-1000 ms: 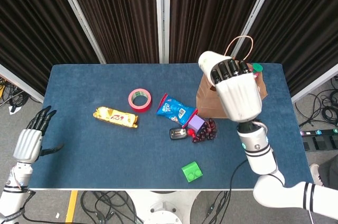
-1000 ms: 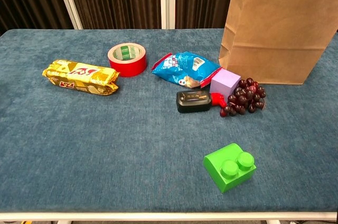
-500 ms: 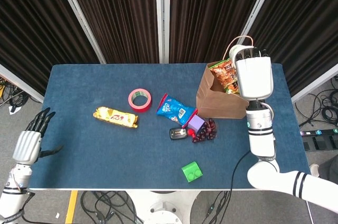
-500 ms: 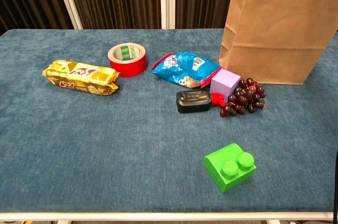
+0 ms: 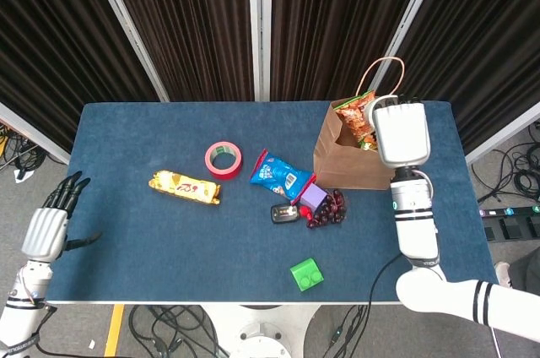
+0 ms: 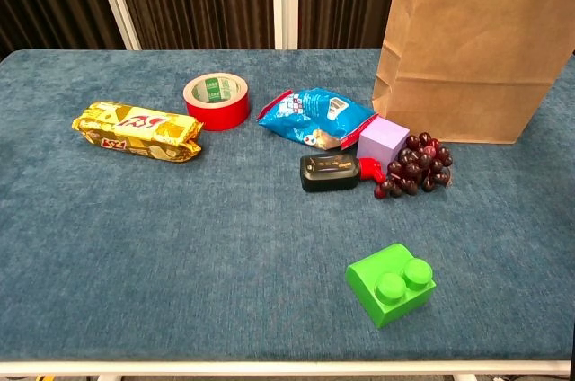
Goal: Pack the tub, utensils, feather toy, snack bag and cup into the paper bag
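Green block [image 6: 391,284] sits nearest you, lower centre of the chest view. Beyond it, the black key fob [image 6: 328,172], the grapes [image 6: 413,174] and the purple cube [image 6: 384,141] touch one another. Further back lie the blue snack bag [image 6: 316,117], the red tape roll [image 6: 216,101] and the gold biscuit pack [image 6: 137,130]. At the upper right stands the paper bag [image 6: 476,48], upright, with a snack packet [image 5: 358,116] showing at its mouth. Your left hand [image 5: 51,219] hangs off the table's lower left edge, fingers apart, holding nothing. Your right hand [image 5: 400,131] hovers over the bag; only its fingertips can be seen.
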